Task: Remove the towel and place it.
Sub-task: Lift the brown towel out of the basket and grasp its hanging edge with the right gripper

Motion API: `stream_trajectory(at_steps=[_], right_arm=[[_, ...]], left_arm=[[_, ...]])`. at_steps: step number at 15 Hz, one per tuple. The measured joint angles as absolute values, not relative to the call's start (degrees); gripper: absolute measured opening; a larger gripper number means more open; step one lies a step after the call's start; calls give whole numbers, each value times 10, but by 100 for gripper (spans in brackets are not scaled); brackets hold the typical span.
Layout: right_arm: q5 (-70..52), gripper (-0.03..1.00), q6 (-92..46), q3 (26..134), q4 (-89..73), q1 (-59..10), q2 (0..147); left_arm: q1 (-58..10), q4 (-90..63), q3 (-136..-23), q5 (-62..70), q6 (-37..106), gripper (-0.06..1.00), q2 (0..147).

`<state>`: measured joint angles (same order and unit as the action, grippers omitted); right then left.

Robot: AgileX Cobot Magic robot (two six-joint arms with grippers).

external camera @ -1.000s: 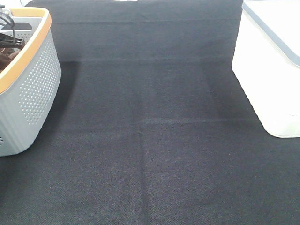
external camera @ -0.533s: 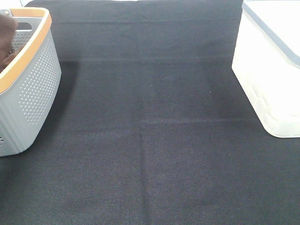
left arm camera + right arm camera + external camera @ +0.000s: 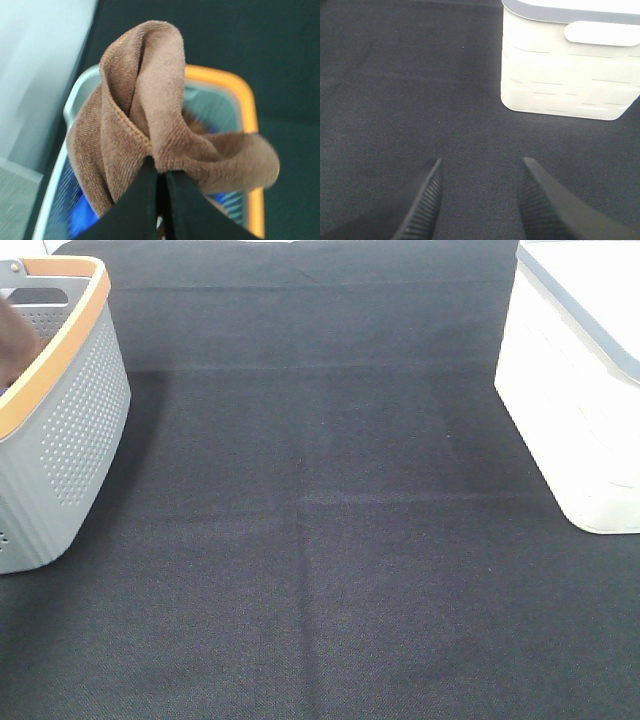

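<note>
Only the left wrist camera shows the left gripper clenched on the one towel, bunched over the single orange-rimmed basket; the overhead view catches just a brown sliver. The right gripper hangs spread and empty near one white bin.

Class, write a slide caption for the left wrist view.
The left claw pinches the brown towel above the orange-rimmed basket.
</note>
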<state>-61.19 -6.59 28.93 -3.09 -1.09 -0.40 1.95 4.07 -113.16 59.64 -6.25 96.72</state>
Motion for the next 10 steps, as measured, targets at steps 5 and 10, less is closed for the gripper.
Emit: stream_trajectory(at_steps=[5,10], right_arm=[[-574,46,-66,303,-87,-11,26],[-469,49,-223,345,-297,-39,250]], left_arm=[[-32,-138,-1132,431,-22,1,923],[-132,-170,-1132,360,-15,1,959]])
